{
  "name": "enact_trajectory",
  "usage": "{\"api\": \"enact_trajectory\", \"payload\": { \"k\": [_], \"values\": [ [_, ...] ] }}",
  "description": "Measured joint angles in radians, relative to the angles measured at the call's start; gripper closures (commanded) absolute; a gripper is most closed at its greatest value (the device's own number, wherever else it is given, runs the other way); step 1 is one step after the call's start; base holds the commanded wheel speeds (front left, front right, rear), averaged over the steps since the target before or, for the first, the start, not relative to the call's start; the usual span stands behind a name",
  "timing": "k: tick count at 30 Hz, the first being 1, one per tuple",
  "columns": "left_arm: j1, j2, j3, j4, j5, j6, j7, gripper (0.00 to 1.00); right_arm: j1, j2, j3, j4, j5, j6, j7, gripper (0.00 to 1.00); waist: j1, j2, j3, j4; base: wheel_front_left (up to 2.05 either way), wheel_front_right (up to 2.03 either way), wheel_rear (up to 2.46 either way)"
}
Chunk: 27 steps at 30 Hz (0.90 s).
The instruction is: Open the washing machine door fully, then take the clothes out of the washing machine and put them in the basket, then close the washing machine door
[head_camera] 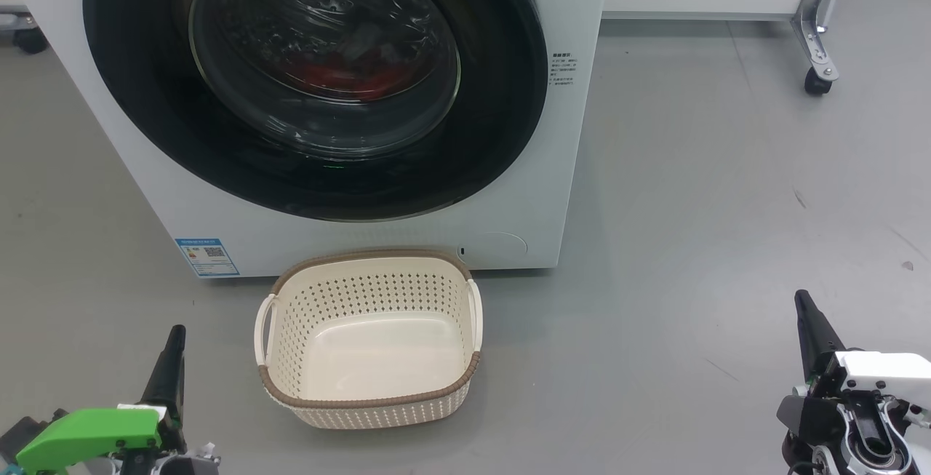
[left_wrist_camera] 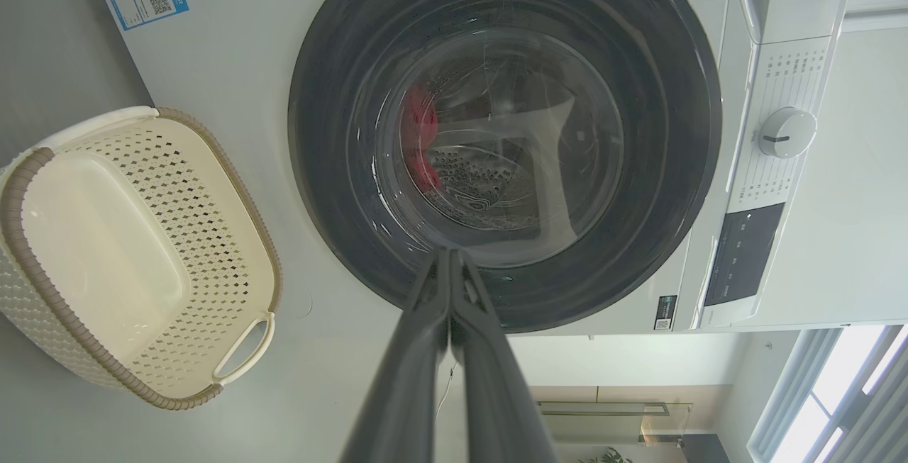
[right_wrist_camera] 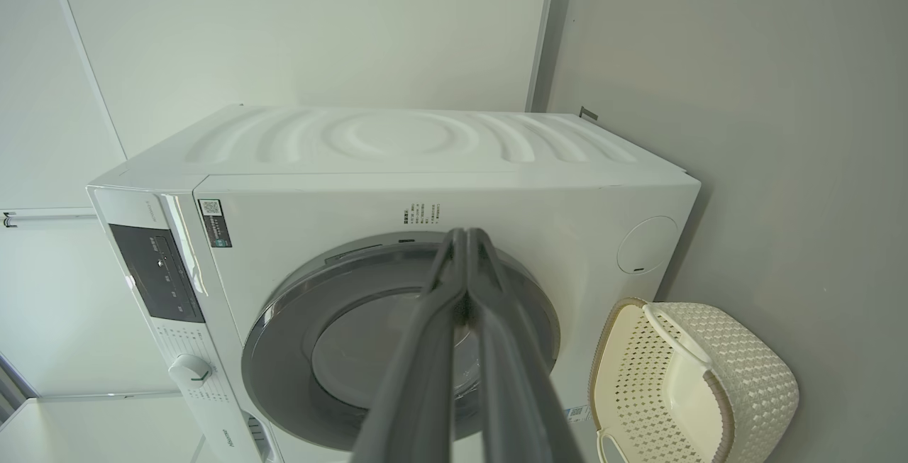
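Observation:
The white washing machine (head_camera: pixel 567 169) stands ahead with its round black door (head_camera: pixel 494 133) slightly ajar. Through the glass bowl I see red clothes (head_camera: pixel 342 75) lying in the drum, also as red clothes (left_wrist_camera: pixel 420 123) in the left wrist view. The cream basket (head_camera: pixel 367 395) sits empty on the floor just before the machine. My left gripper (head_camera: pixel 173 335) is low at the left, shut with nothing in it, well short of the door. My right gripper (head_camera: pixel 802 299) is low at the right, also shut and holding nothing.
Grey floor (head_camera: pixel 691 206) spreads to the right of the machine. A metal frame leg on a caster (head_camera: pixel 818 78) stands at the back right, and another wheel (head_camera: pixel 29 38) at the far left. The control panel with a dial (left_wrist_camera: pixel 786 133) runs along the machine's top.

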Motion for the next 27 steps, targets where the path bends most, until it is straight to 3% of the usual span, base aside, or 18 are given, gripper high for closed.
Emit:
{"api": "enact_trajectory", "payload": {
  "k": [27],
  "values": [
    [0.000, -0.002, 0.002, 0.000, 0.000, 0.000, 0.000, 1.00, 0.000, 0.001, -0.003, 0.000, -0.003, 0.000, 0.001, 1.00, 0.0000, 0.0000, 0.000, 0.000, 0.00, 0.00, 0.00]
  ]
}}
